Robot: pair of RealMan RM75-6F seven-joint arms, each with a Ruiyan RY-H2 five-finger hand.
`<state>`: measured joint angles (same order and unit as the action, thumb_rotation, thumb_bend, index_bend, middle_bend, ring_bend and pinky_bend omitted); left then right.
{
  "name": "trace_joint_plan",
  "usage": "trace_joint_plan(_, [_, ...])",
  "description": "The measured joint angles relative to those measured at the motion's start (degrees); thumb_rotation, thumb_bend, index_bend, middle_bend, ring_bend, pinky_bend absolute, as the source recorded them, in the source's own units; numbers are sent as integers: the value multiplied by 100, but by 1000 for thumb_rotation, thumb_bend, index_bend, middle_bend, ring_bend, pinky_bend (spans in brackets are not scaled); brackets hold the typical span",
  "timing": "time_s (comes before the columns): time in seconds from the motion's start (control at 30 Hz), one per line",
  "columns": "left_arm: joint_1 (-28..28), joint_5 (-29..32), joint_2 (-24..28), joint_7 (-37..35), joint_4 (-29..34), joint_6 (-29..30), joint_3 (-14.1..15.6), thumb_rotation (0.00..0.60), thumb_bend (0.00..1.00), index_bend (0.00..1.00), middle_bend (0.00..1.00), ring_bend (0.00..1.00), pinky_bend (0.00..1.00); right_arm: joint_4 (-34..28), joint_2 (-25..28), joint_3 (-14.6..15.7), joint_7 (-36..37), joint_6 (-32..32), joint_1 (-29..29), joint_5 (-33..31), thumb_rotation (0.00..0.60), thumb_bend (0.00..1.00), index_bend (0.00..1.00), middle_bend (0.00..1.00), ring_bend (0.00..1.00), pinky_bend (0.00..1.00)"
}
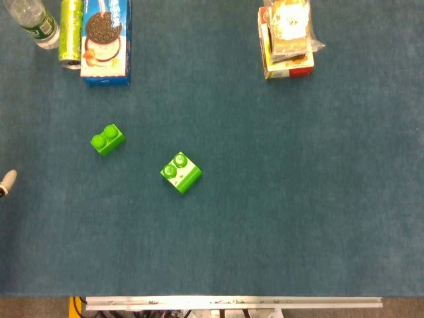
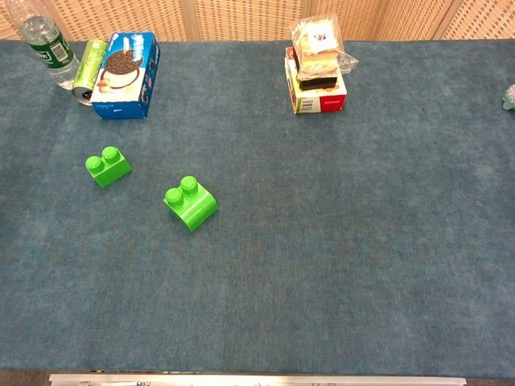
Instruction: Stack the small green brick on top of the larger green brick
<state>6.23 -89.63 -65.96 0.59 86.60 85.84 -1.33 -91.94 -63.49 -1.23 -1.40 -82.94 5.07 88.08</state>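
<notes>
Surface: blue carpet-like table cover, seen from above in the head view and at a slant in the chest view.
Small green brick: small green brick, two studs up, lying on the cover at the left, apart from everything else.
Larger green brick: larger green brick, two studs on its top, one side sloping down; it sits on the cover to the right of the small one and nearer the front edge, well apart from it. Nothing is stacked on it.
Left hand: only a pale fingertip of the left hand shows at the left border of the head view, clear of both bricks; whether it is spread or curled cannot be told.
Right hand: outside both views.
Back left group: plastic water bottle, green drink can lying beside it, and a blue cookie box just beside the can.
Back right group: red-and-white carton with wrapped snack packets piled on it.
</notes>
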Motion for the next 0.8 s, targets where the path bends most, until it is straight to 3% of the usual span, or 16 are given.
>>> trace_joint_plan(0.47, [6, 24, -85, -79, -85, 43, -19, 600, 229, 47, 0, 50, 286, 14, 25, -29, 96, -46, -35, -33, 600, 251, 218, 240, 116, 318])
trace_joint_plan(0.7, [-24, 26, -121, -75, -14, 111, -29, 600, 228, 45, 0, 50, 238, 9, 36, -19, 193, -173, -87, 54, 600, 252, 218, 240, 115, 318])
trace_joint_plan(0.8, [-31, -11, -152, -196, -8, 184, -42, 600, 176, 9, 0, 47, 225, 10, 53, -40, 235, -181, -91, 30, 600, 252, 218, 241, 115, 318])
